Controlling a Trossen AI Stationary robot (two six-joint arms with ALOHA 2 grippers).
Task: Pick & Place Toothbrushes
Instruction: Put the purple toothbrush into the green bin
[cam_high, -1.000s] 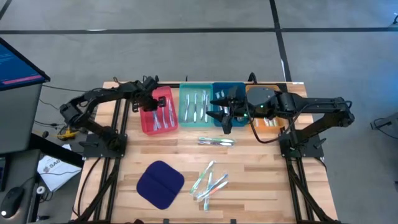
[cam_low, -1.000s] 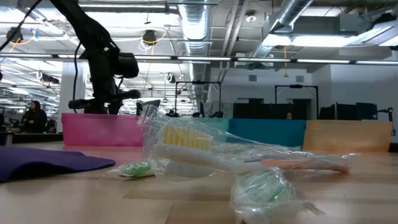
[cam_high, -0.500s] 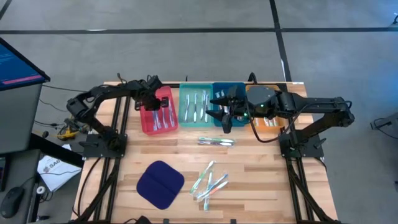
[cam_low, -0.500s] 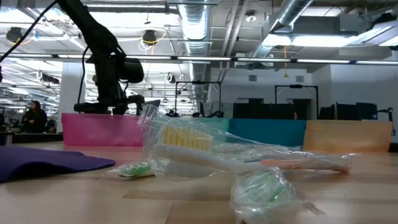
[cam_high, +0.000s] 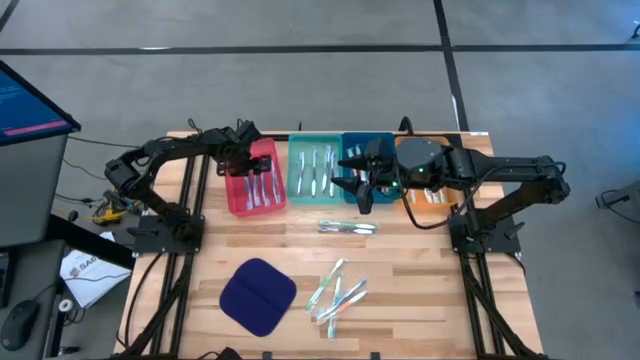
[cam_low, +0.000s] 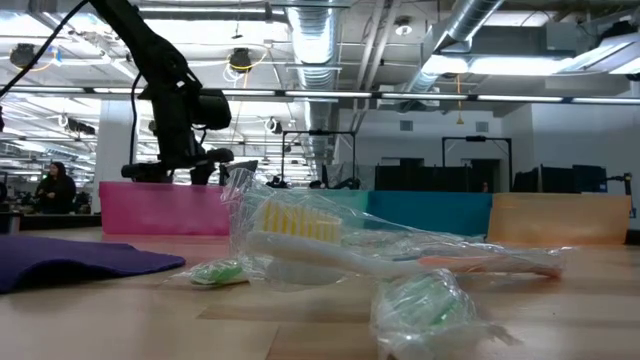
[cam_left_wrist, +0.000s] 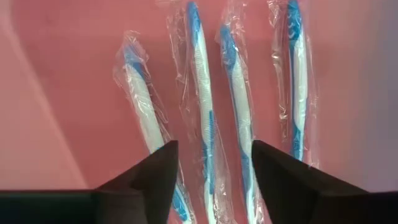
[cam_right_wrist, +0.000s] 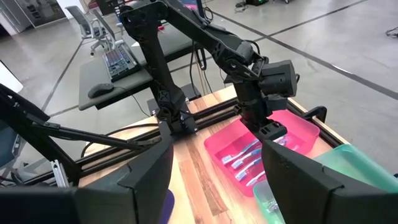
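Note:
Several wrapped blue-and-white toothbrushes (cam_left_wrist: 202, 118) lie flat in the red tray (cam_high: 240, 198). My left gripper (cam_left_wrist: 214, 180) hovers open and empty just above them, over the tray's far part (cam_high: 240, 165). More toothbrushes lie in the teal tray (cam_high: 313, 170). Two wrapped toothbrushes lie on the table in front of the trays, and several (cam_high: 335, 290) lie near the front edge. My right gripper (cam_high: 358, 190) waits open and empty over the blue tray (cam_high: 378, 142).
An orange tray (cam_high: 432, 198) stands at the right end of the row. A dark blue cloth pad (cam_high: 258, 297) lies at the front left. In the low view the loose wrapped toothbrushes (cam_low: 300, 240) lie close before the camera.
My left gripper has shifted a little toward the table's right over the red tray, opening. My right arm has kept still.

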